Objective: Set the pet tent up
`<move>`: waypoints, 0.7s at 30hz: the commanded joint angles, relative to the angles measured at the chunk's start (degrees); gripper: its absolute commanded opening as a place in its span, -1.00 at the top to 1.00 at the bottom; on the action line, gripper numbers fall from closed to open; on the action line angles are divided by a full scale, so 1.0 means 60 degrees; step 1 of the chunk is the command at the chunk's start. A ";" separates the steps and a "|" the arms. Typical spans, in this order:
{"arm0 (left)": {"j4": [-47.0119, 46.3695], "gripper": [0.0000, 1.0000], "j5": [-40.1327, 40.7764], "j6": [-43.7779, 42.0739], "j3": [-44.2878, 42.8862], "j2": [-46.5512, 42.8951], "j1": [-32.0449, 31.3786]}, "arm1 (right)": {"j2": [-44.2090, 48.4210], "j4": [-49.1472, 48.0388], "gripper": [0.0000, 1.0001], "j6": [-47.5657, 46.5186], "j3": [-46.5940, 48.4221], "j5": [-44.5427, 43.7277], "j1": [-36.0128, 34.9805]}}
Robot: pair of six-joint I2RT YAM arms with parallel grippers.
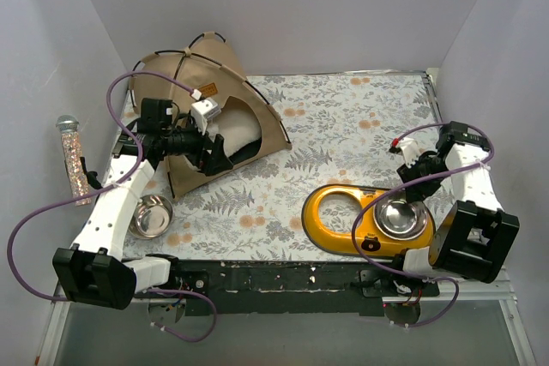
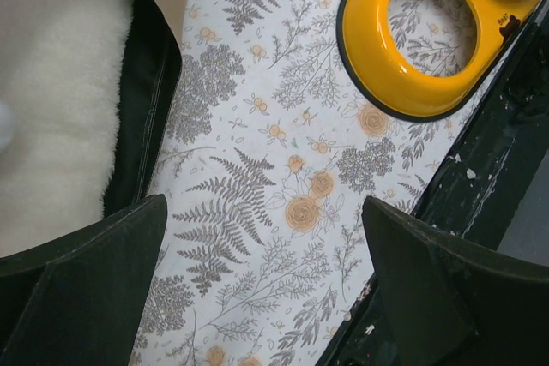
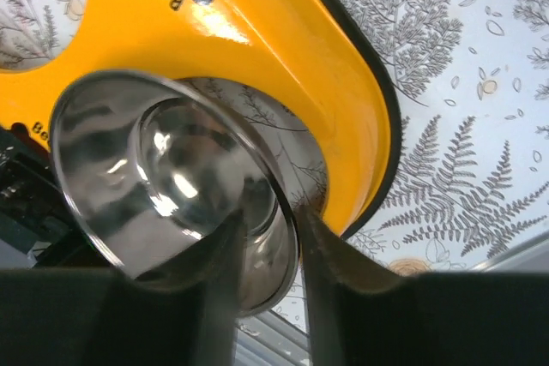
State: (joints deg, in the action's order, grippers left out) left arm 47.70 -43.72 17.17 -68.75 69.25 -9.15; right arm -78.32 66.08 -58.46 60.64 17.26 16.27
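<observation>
The pet tent [image 1: 193, 75] stands at the back left, tan fabric over thin black rods, its arched doorway facing front right. A cream cushion [image 1: 238, 130] lies inside. My left gripper [image 1: 213, 156] hovers just in front of the doorway, open. In the left wrist view it [image 2: 264, 207] has only the floral mat between its fingers, with the tent's black lining [image 2: 150, 100] and the cushion [image 2: 51, 83] on the left. My right gripper [image 1: 410, 188] is over the steel bowl [image 1: 401, 216]. In the right wrist view its jaws [image 3: 274, 220] stand slightly apart astride the bowl's rim [image 3: 163, 177].
The steel bowl rests tilted in the right hole of a yellow two-hole stand [image 1: 339, 216] at the front right, whose left hole shows the mat. A second steel bowl [image 1: 152, 216] sits front left beside my left arm. A glittery bottle [image 1: 73, 156] leans on the left wall.
</observation>
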 commanded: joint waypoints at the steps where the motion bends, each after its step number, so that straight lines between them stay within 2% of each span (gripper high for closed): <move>1: 0.1142 -0.96 0.0782 -0.0428 -0.0376 -0.0088 -0.0014 | 0.0134 -0.0847 0.02 -0.0760 -0.0073 -0.0458 0.0027; 7: 0.2668 -0.96 0.2583 -0.1263 -0.0627 -0.0131 0.0001 | -0.0056 -0.0848 -0.02 -0.0760 0.0570 -0.0488 0.0027; 9: 0.3602 -0.96 0.3300 -0.1542 -0.0583 -0.0015 0.0030 | -0.0056 -0.0848 -0.02 -0.0760 0.0921 -0.0488 -0.0002; 13: 0.4601 -0.96 0.4472 -0.1674 -0.0203 -0.0057 0.0717 | -0.0188 -0.0848 -0.02 -0.0760 0.1844 -0.0488 -0.0877; 14: 0.4777 -0.96 0.4779 -0.1704 0.0030 -0.0174 0.0864 | -0.0246 -0.0398 -0.65 0.0588 0.2049 0.0106 -0.1200; 18: 0.4926 -0.96 0.6215 -0.1807 0.1421 -0.0832 0.1085 | -0.0378 -0.0804 -0.67 0.1859 0.2621 0.0361 -0.2416; 21: 0.4517 -0.96 0.6759 -0.1748 0.2490 -0.1229 0.1100 | -0.0554 -0.0863 -0.67 0.2534 0.2900 0.0624 -0.3074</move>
State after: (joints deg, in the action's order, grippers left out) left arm 73.60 -11.38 7.70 -59.66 65.84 -2.79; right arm -80.38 61.12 -50.76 74.65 17.32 2.02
